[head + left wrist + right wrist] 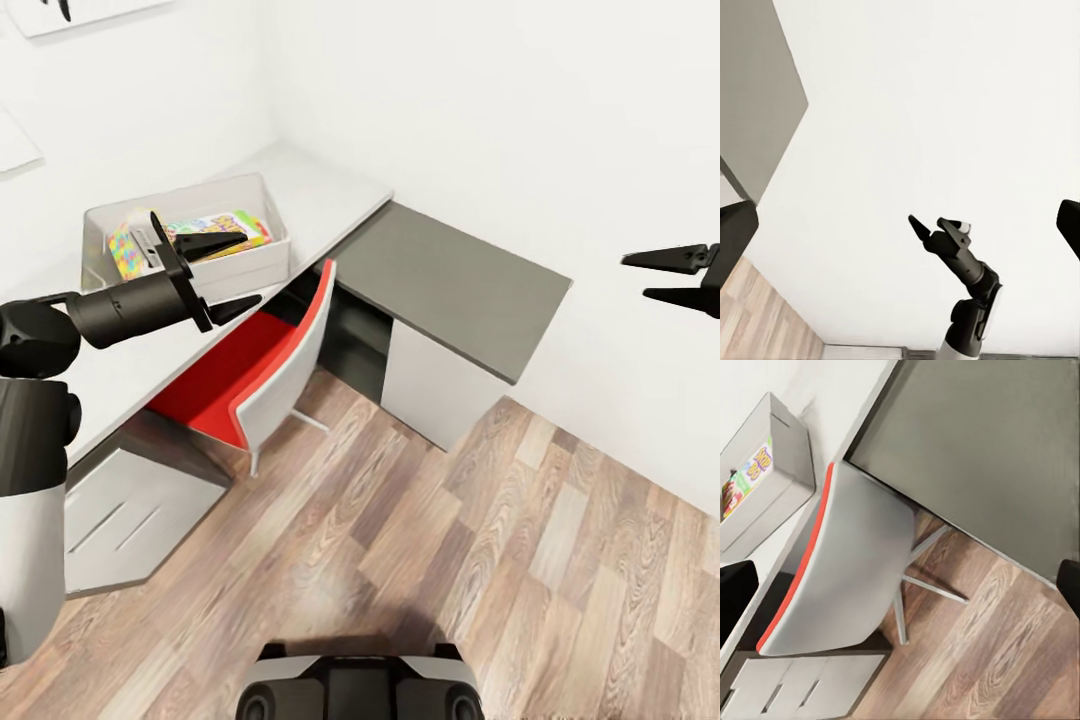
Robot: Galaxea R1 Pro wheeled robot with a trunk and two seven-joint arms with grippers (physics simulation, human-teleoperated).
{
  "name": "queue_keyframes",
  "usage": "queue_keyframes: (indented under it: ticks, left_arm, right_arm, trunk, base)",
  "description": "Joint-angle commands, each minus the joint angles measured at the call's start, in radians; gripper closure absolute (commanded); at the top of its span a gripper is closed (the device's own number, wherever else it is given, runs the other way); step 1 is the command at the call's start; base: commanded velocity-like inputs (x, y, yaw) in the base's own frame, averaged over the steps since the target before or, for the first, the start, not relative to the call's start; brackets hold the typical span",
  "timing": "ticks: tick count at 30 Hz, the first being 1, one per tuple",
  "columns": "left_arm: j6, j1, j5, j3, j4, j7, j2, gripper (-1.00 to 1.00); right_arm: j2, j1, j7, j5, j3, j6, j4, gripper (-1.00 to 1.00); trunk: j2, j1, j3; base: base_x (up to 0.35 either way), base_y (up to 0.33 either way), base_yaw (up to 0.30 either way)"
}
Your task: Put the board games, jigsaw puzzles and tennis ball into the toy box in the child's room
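Robot's base (360, 690) sits low on the wood floor (520, 560), and both arms are up with nothing in them.

Left pincer (218, 275) is spread wide and empty, hanging in front of the toy box (255, 265) on the pale desk (330, 195). Right pincer (672, 277) is partly open and empty too, well apart by the wall. Bright game boxes (215, 232) already lie inside the toy box. A red chair (265, 365) is tucked under the desk. Next, I think, the robot must go find any toys not yet packed.

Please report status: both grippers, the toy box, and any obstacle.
Left gripper open, empty. Right gripper open, empty. Toy box on table, games inside. Red chair tucked below.
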Motion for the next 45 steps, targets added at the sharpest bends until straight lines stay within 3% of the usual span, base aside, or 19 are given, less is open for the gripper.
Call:
queue_keyframes:
  ticks: [1,6,14,15,17,22,26,29,30,31,32,36,38,40,42,43,45]
  left_arm:
    - [-0.001,-0.002,0.01,0.0,-0.001,0.009,0.001,-1.0]
    - [-0.001,-0.004,0.01,-0.001,-0.001,0.011,0.0,-1.0]
    - [-0.001,-0.001,0.01,-0.013,-0.001,0.013,-0.004,-1.0]
    - [-0.001,0.001,-0.001,-0.046,-0.001,0.014,-0.006,-1.0]
    - [-0.001,0.001,-0.011,-0.056,-0.001,0.014,-0.008,-1.0]
    - [-0.001,0.001,-0.072,-0.109,-0.001,0.009,-0.028,-1.0]
    - [-0.001,0.001,-0.091,-0.152,-0.001,0.006,-0.05,-1.0]
    - [-0.001,0.001,-0.104,-0.212,-0.001,0.014,-0.081,-1.0]
    - [-0.002,0.002,-0.118,-0.266,-0.001,0.024,-0.101,-1.0]
    - [-0.003,0.003,-0.129,-0.296,-0.001,0.031,-0.11,-1.0]
    - [-0.003,0.003,-0.129,-0.296,-0.001,0.031,-0.11,-1.0]
    - [-0.019,0.016,-0.22,-0.409,0.0,0.072,-0.135,-1.0]
    - [-0.029,0.04,-0.275,-0.445,0.0,0.088,-0.147,-1.0]
    - [-0.043,0.078,-0.33,-0.456,0.0,0.101,-0.158,-1.0]
    - [-0.046,0.089,-0.341,-0.453,0.0,0.104,-0.162,-1.0]
    - [-0.05,0.107,-0.357,-0.445,0.0,0.107,-0.167,-1.0]
    - [-0.052,0.117,-0.363,-0.442,0.0,0.108,-0.168,-1.0]
  right_arm:
    - [-0.004,-0.002,-0.009,-0.01,0.002,0.001,0.0,-1.0]
    - [-0.014,0.011,-0.006,-0.022,0.002,0.001,0.001,-1.0]
    - [-0.027,0.082,-0.004,-0.038,0.002,0.001,0.001,-1.0]
    - [-0.028,0.112,-0.003,-0.041,0.002,0.001,0.001,-1.0]
    - [-0.028,0.123,-0.002,-0.042,0.002,0.001,0.001,-1.0]
    - [-0.025,0.177,0.003,-0.043,0.003,0.001,0.001,-1.0]
    - [-0.022,0.208,0.015,-0.042,0.003,0.001,0.001,-1.0]
    - [-0.017,0.252,0.031,-0.04,0.004,0.001,0.001,-1.0]
    - [-0.013,0.281,0.038,-0.036,0.005,0.001,0.001,-1.0]
    - [-0.011,0.292,0.041,-0.034,0.005,0.001,0.001,-1.0]
    - [-0.011,0.292,0.041,-0.034,0.005,0.001,0.001,-1.0]
    - [-0.006,0.32,0.043,-0.017,0.009,0.001,0.001,-1.0]
    - [-0.005,0.327,0.044,0.007,0.011,0.001,0.001,-1.0]
    - [-0.001,0.333,0.047,0.056,0.013,0.001,0.001,-1.0]
    - [0.003,0.335,0.048,0.07,0.014,0.001,0.001,-1.0]
    - [0.022,0.341,0.049,0.093,0.014,0.001,0.001,-1.0]
    - [0.035,0.345,0.049,0.101,0.014,0.001,0.001,-1.0]
  trunk:
    - [-0.002,0.001,0.0]
    - [-0.002,0.001,0.004]
    - [-0.002,0.001,0.012]
    - [-0.002,0.001,0.013]
    - [-0.002,0.001,0.015]
    - [-0.002,0.001,0.02]
    - [-0.002,0.001,0.024]
    - [-0.002,0.001,0.027]
    - [-0.002,0.001,0.028]
    - [-0.002,0.001,0.029]
    - [-0.002,0.001,0.03]
    - [-0.002,0.001,0.034]
    - [-0.002,0.001,0.036]
    - [-0.002,0.001,0.038]
    - [-0.002,0.001,0.04]
    - [-0.002,0.001,0.041]
    - [-0.002,0.001,0.043]
  base:
    - [0.0,0.003,-0.251]
    - [0.0,0.001,-0.25]
    - [0.0,0.0,-0.249]
    - [0.0,0.0,-0.247]
    - [0.0,0.0,-0.247]
    - [0.0,0.0,-0.247]
    - [0.0,0.0,-0.247]
    - [0.0,0.0,-0.246]
    - [0.0,0.0,-0.246]
    - [0.0,0.0,-0.246]
    - [0.0,0.0,-0.246]
    - [0.0,0.0,-0.246]
    - [0.0,0.0,-0.246]
    - [0.0,0.0,-0.246]
    - [0.0,0.0,-0.246]
    - [0.0,0.0,-0.246]
    - [0.0,0.0,-0.245]
